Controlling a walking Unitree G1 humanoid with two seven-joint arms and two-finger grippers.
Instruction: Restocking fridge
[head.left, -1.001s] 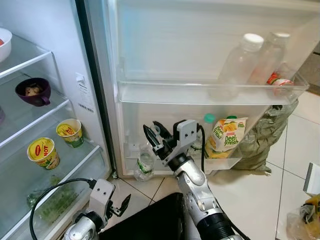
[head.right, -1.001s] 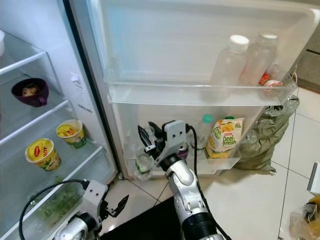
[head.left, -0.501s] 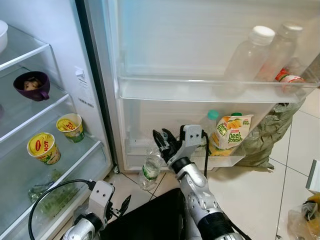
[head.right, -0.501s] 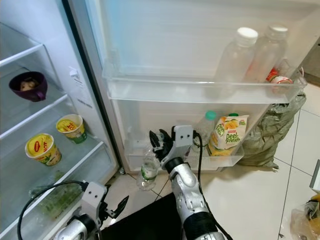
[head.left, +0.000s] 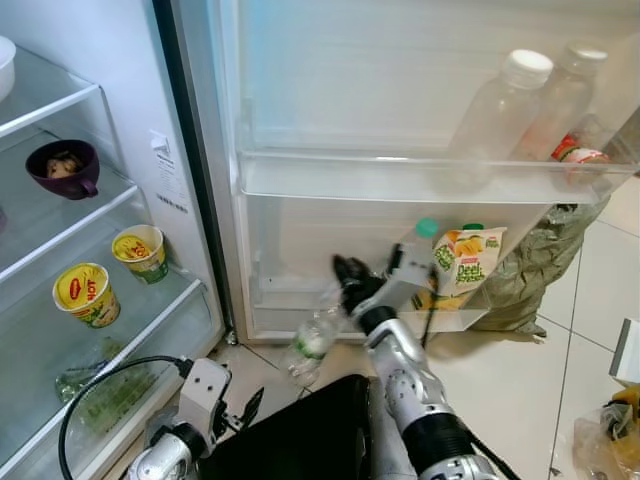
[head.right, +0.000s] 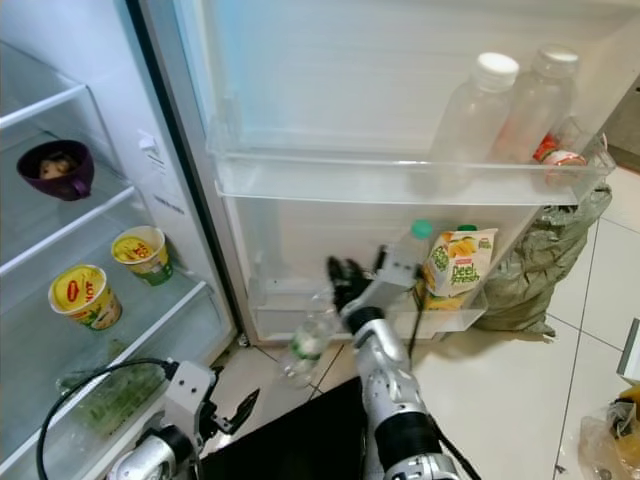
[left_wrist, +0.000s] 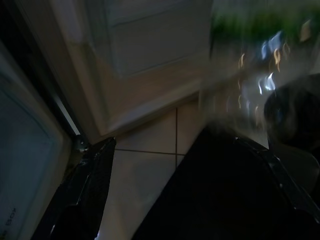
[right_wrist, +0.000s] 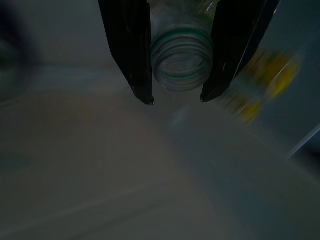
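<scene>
While the fridge door (head.left: 420, 90) stands open, the right gripper (head.left: 348, 283) is low in front of the bottom door shelf (head.left: 300, 300), and its two black fingers (right_wrist: 131, 50) are closed on the neck of a clear bottle (head.left: 312, 340). The bottle hangs tilted below the gripper, over the floor (head.left: 520, 390) just beside the lower edge of the door; it has a green and white label, and the right wrist view looks into its open mouth between the fingers. In the bottom shelf, to the right of the gripper, stand a bottle with a green cap (head.left: 426, 229) and a yellow juice pack (head.left: 462, 262). The upper door shelf (head.left: 400, 180) holds two clear bottles with white caps (head.left: 498, 105) and a small jar (head.left: 580, 160).

Inside the fridge, on the left, a purple cup (head.left: 65, 172) sits on one shelf and two yellow cups (head.left: 85, 295) on the shelf below.

The left gripper (head.left: 245, 408) hangs idle near the floor, its fingers wide apart.
</scene>
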